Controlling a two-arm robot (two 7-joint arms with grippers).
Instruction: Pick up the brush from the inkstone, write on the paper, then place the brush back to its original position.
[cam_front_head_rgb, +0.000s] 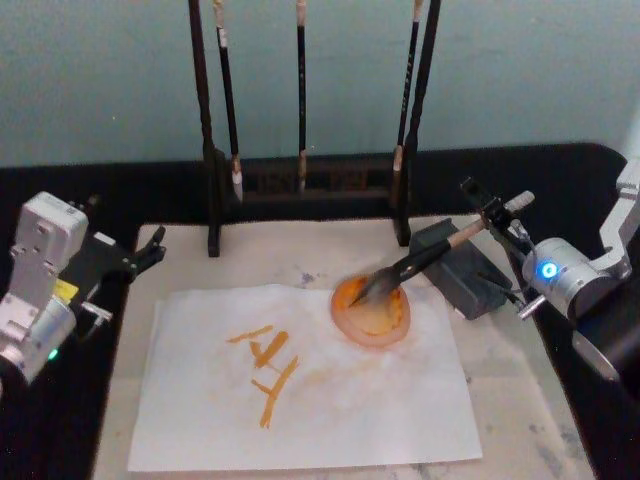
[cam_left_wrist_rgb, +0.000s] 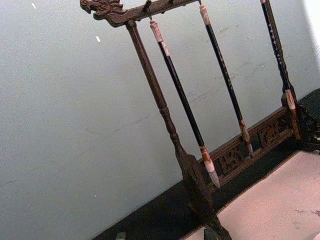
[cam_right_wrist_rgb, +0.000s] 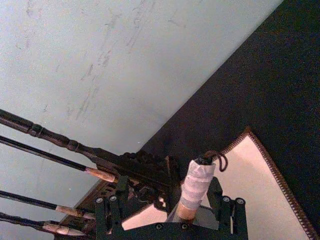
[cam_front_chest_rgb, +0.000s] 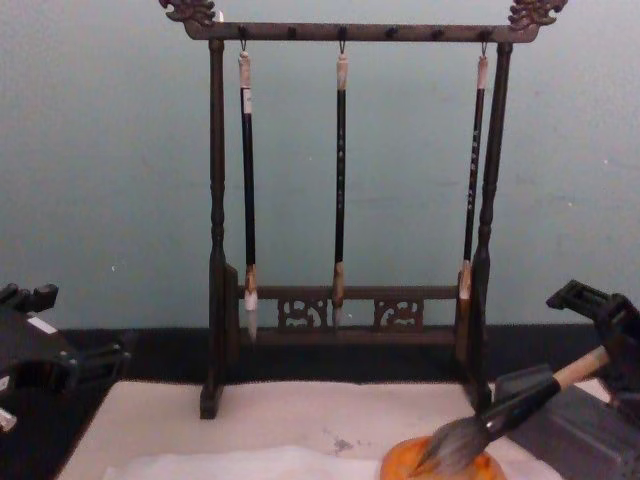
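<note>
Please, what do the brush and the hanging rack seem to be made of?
The brush: soft grey hair tuft, glossy black lower shaft, probably lacquered, tan handle that looks like wood, white tape wrap near its end, resting between the right claw's open fingers. The rack: dark carved wood, apparently, with turned posts and a matte finish.

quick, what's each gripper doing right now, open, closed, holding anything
Left gripper: open, holding nothing, parked at the table's left edge.
Right gripper: open around the brush, whose tuft rests in the orange dish.

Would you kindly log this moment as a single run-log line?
right pincer: open around brush handle | bristles: in orange dish | paper: orange strokes present | left pincer: parked at left table edge
</note>
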